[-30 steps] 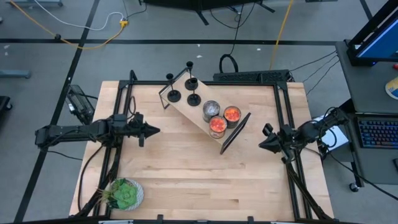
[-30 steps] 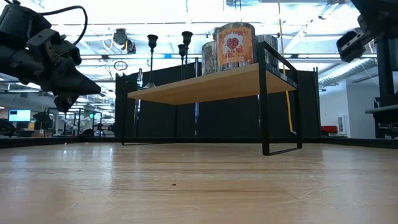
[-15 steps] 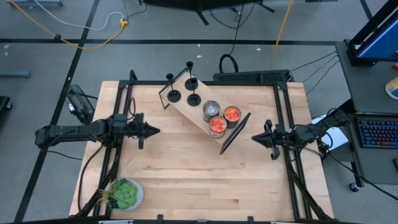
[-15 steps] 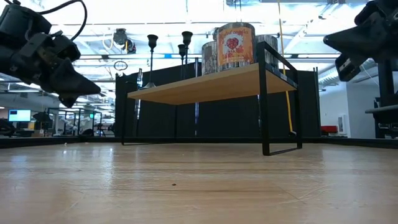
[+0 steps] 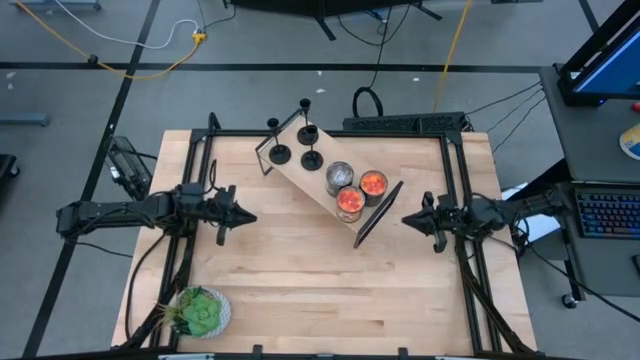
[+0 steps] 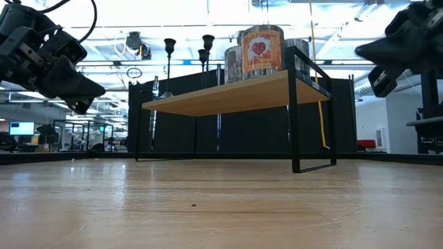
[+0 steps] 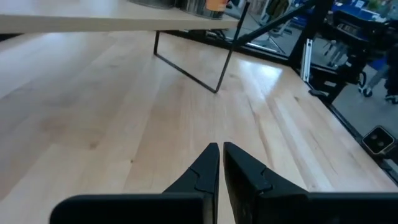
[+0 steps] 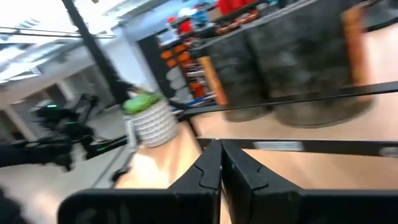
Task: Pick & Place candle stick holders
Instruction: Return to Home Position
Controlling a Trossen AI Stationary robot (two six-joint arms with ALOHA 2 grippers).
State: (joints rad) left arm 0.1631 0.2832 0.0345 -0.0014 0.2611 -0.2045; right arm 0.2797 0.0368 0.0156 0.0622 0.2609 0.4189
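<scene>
Three black candle stick holders stand by their round bases on the far-left end of a small wooden shelf with black metal legs; they also show in the low view. My left gripper is shut and empty, above the table left of the shelf. My right gripper is shut and empty, above the table just right of the shelf's near-right end.
Two orange-red jars and a silver jar stand on the shelf's right half. A green plant in a white pot sits at the table's near-left corner. Black rails run along the table's sides.
My right gripper has swung from pointing toward the near-left to pointing level at the shelf, and has moved toward the table's left edge, closer to the shelf's near-right end. My left gripper has shifted slightly.
</scene>
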